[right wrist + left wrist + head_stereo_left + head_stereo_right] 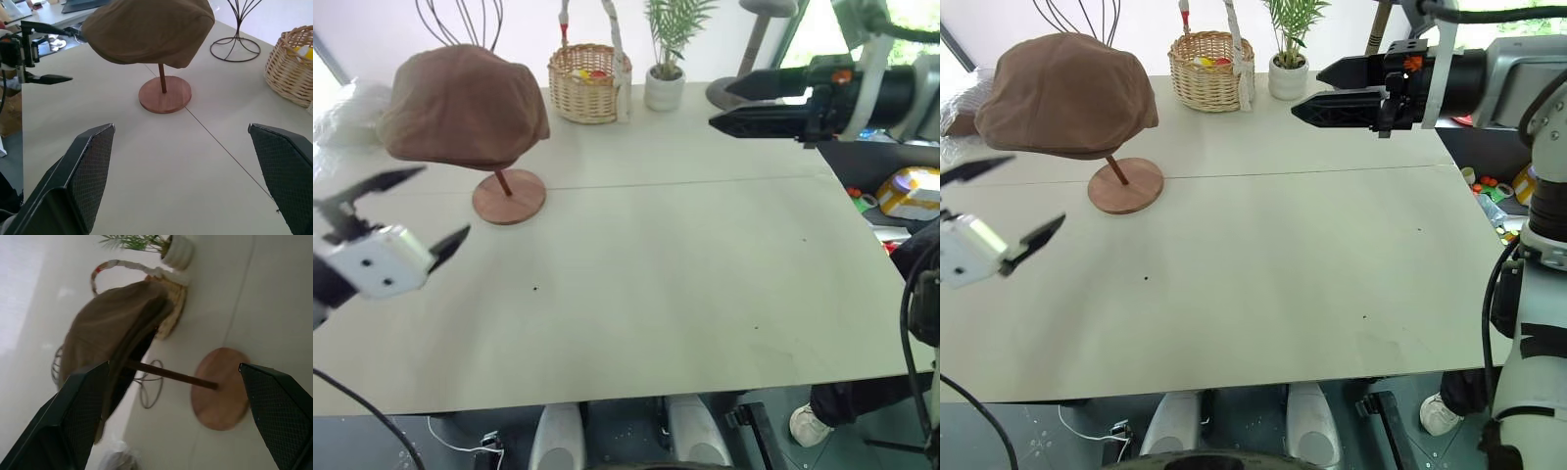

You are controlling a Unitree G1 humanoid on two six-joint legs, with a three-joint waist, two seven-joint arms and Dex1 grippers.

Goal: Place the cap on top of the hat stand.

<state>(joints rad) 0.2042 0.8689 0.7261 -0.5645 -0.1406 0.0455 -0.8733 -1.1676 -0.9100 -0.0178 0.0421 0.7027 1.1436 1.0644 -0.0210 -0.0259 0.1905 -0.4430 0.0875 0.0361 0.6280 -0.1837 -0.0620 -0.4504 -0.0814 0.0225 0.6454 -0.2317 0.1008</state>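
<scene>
The brown cap rests on top of the hat stand, covering its top disc. Below the cap I see the slanted rod and the round reddish-brown base on the table's far left. My left gripper hovers open in front of the stand and to its left, a short gap away, empty. In the left wrist view the cap and the base lie between its spread fingers. My right gripper hangs open and empty above the far right of the table, pointing left toward the stand.
A wicker basket, a small potted plant, a black wire stand and a grey thick-post stand line the table's far edge. A white bag lies at the far left. Clutter sits beyond the right edge.
</scene>
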